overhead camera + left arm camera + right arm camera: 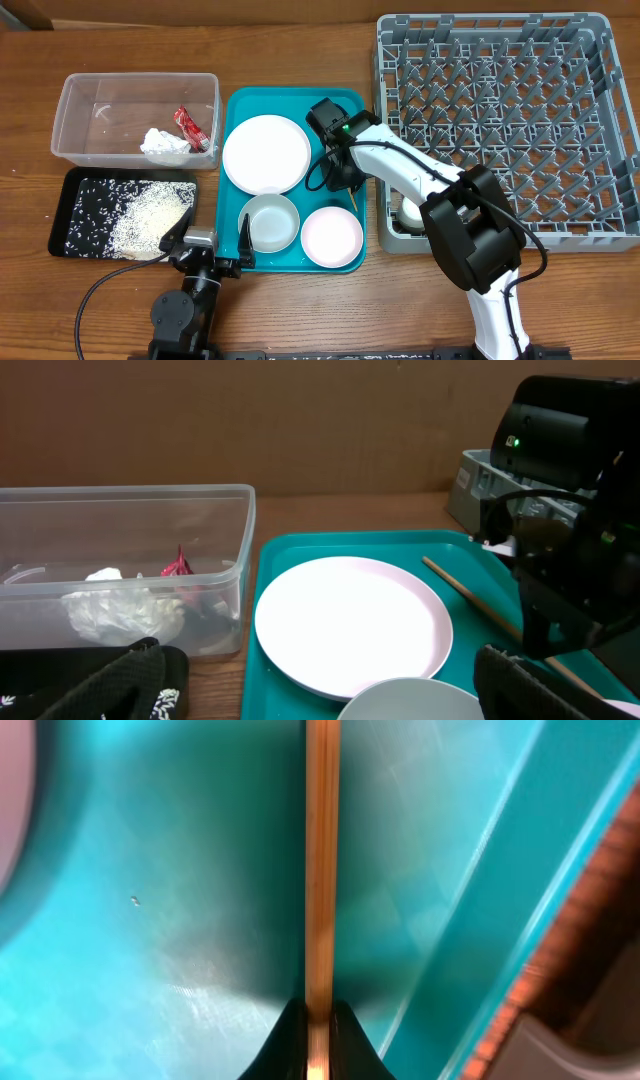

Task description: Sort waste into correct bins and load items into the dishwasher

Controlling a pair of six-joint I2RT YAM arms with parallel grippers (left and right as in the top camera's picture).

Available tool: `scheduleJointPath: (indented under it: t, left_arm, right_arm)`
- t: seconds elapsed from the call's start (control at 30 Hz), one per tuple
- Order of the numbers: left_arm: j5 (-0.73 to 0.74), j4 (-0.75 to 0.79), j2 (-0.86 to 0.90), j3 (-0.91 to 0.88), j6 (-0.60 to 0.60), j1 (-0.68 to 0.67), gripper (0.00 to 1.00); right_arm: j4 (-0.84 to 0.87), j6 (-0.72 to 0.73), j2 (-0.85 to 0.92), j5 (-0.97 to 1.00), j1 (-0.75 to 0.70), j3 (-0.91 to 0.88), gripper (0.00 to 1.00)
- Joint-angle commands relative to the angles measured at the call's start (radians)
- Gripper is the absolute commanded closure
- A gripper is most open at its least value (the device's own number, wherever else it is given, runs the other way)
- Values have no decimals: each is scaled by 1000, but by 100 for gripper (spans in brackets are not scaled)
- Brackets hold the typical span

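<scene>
- The right pincer is clenched on a chopstick. Both dark tips press its sides near the middle, and one part runs straight out ahead of them over the teal tray. Whether the stick is off the tray floor cannot be told.
- With the hold near the middle, the stick is less likely to swing. A slow, straight lift with the stick kept level should serve best, and the squeeze should not ease.
- Just to the pincer's right is the tray's raised lip, with the bench past it. The stick's far tip must clear that lip before any sideways move.
- Near on its left lies the plate. Behind it, towards the robot, sit two bowls.
- Further right stands the rack. A stick this thin could slip through the lattice, so it is probably best laid across the floor bars or between pegs.
- The left pincer is released and empty, well apart by the nearer bowl.
- Farthest left are the tub, holding tissue and wrapper, and the black tray with rice.
</scene>
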Motion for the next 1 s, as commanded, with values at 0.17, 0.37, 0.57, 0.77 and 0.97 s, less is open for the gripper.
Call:
scheduleJointPath:
  t: [0.17,0.37,0.57,0.77,0.97]
  left_arm:
    - [-14,0,-3,-5,19,5,0]
    - [-14,0,-3,-5,19,5,0]
    - [-14,0,-3,-5,19,5,0]
    - [-14,0,-3,-5,19,5,0]
    - [-14,0,-3,-5,19,5,0]
  right_arm:
    - [-114,20,-130,2,-12,278,96]
    - [-171,19,-257,50,-89,362,96]
    - [-240,-45,-244,49,-217,326,96]
    - [-182,-61,-199,43,-261,174,96]
    - [-161,-64,-188,43,-257,126,71]
